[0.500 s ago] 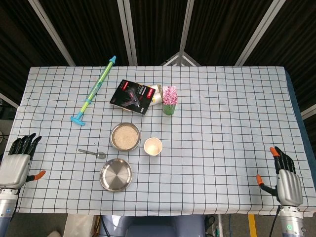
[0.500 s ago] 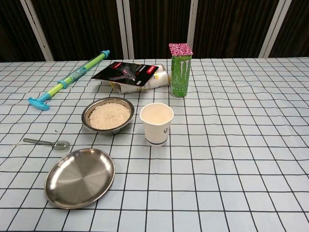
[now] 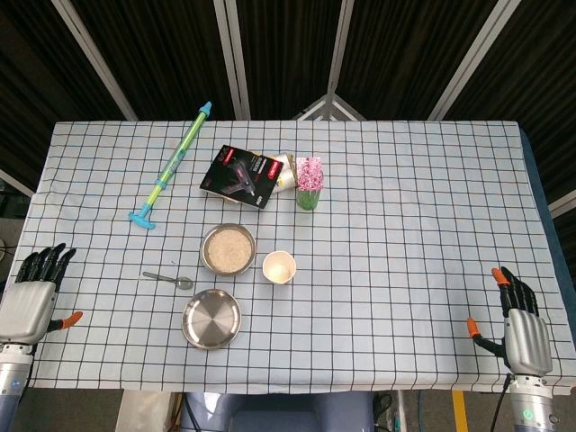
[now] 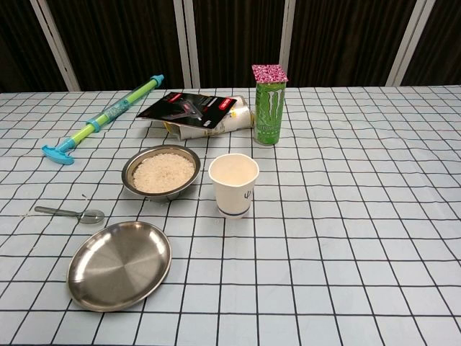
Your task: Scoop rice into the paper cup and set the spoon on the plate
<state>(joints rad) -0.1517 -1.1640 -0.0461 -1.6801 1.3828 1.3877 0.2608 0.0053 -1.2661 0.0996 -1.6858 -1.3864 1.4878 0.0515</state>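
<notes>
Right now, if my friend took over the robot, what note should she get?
Left hand and right hand: both open, holding nothing, at the table's near corners.
Spoon lies on the cloth, left of the plate.
Bowl holds rice, with the cup to its right. The cup looks empty.
Done: nothing yet.
Left: pick up the spoon, scoop rice into the cup, put the spoon on the plate.

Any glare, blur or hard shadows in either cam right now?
Head view: sharp, even light, only faint shadows; the round steel plate shows mild sheen. Chest view: also in focus, soft reflections on that plate and the steel bowl of rice; white paper cup casts almost no shadow.
</notes>
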